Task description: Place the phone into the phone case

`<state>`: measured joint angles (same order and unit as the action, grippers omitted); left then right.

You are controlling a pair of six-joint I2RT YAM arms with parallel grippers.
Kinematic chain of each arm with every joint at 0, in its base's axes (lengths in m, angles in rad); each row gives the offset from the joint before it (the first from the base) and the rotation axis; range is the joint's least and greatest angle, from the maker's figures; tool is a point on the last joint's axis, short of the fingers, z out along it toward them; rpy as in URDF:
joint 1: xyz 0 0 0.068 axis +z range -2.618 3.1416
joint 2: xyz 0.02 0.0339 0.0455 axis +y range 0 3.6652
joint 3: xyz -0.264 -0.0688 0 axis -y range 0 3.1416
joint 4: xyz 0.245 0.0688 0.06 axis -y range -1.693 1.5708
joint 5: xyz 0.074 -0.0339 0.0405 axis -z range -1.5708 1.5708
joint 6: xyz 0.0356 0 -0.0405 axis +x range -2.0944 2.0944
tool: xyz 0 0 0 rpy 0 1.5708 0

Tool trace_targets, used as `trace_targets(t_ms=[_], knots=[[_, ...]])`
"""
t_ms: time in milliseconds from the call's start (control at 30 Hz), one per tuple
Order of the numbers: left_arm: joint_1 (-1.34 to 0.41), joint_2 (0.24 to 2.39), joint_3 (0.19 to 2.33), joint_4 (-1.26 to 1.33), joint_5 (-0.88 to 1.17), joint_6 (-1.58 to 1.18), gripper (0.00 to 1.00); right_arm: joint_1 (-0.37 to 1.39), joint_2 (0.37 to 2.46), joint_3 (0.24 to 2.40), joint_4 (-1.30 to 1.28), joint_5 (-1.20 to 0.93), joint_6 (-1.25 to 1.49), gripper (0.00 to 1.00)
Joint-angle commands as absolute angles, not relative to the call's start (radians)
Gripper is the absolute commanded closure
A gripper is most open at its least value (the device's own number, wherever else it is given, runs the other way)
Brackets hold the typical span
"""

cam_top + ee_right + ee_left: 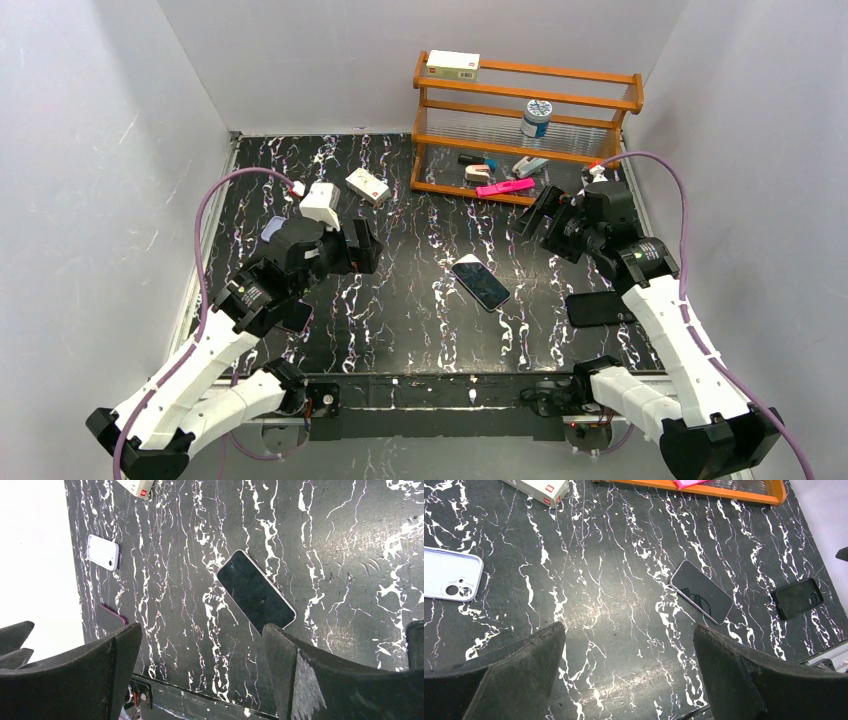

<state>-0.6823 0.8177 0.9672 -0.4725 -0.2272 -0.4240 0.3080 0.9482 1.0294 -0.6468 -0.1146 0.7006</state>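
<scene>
The phone (480, 283) lies flat and screen-up in the middle of the dark marbled table, with a thin pale rim. It also shows in the left wrist view (702, 591) and in the right wrist view (255, 591). The lavender phone case (449, 573) lies at the far left, camera cutout showing; in the top view (274, 229) the left arm partly hides it. It is small in the right wrist view (103, 552). My left gripper (362, 246) is open and empty, left of the phone. My right gripper (541, 214) is open and empty, right of and beyond the phone.
A black flat case (600, 308) lies near the right arm, also in the left wrist view (798, 597). A dark case with a pink rim (110, 617) lies under the left arm. A white box (367, 186) and an orange rack (527, 125) with small items stand at the back.
</scene>
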Motion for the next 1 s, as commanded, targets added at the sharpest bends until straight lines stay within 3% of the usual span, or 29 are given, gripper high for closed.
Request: trace_targets(t_ms=[0, 367, 700, 833, 967], knots=[[-0.679, 0.805, 0.969, -0.474, -0.218, -0.438, 0.02, 0.309, 0.936, 1.021, -0.617, -0.098, 0.714, 0.01], [-0.679, 0.815, 0.926, -0.461, -0.192, -0.381, 0.02, 0.31, 0.924, 1.012, -0.643, -0.006, 0.756, 0.01], [-0.679, 0.828, 0.848, -0.453, -0.218, -0.264, 0.02, 0.31, 0.877, 0.838, -0.43, 0.007, 0.754, 0.03], [-0.678, 0.83, 0.816, -0.442, -0.229, -0.246, 0.02, 0.309, 0.918, 0.771, -0.273, -0.079, 0.746, 0.08], [-0.679, 0.793, 0.757, -0.401, -0.269, -0.237, 0.02, 0.31, 1.0, 0.712, -0.157, -0.158, 0.741, 0.22]])
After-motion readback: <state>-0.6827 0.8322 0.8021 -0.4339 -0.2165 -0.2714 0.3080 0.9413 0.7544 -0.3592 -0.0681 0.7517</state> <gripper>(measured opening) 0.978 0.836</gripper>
